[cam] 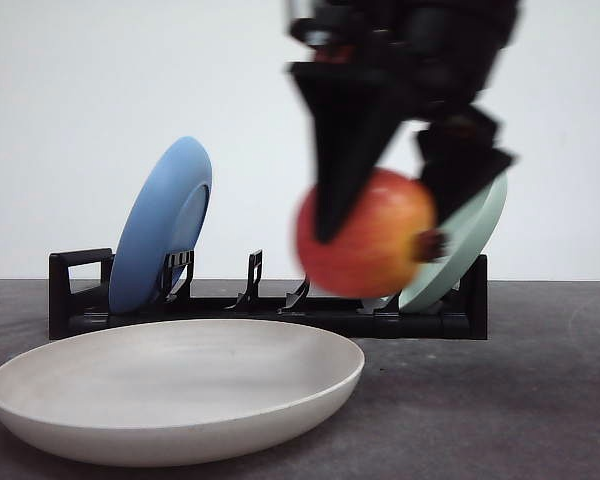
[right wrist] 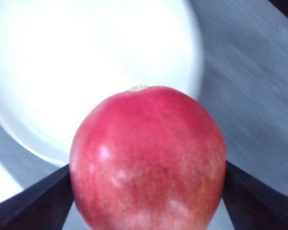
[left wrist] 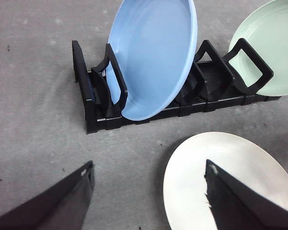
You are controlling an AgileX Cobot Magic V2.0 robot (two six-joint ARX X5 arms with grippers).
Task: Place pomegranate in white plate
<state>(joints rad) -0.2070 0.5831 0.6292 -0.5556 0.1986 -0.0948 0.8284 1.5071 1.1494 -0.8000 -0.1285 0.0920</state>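
A: Right gripper point(cam: 375, 215) clamped on the pomegranate point(cam: 365, 235), fruit in the air, above the table and just off the right rim of the white plate point(cam: 180, 385). Rack point(cam: 270, 300) behind, blue plate point(cam: 160, 225) and green plate point(cam: 460, 245) standing in it.

B: Left gripper point(left wrist: 149, 187)?

A: Jaws wide, holding nothing, hovering near the plate's edge.

B: Best way to finish?

A: My judgement: carry the fruit over the plate's middle, lower until it nearly touches, then release gently. Round and glossy, it could roll toward the rim if dropped.
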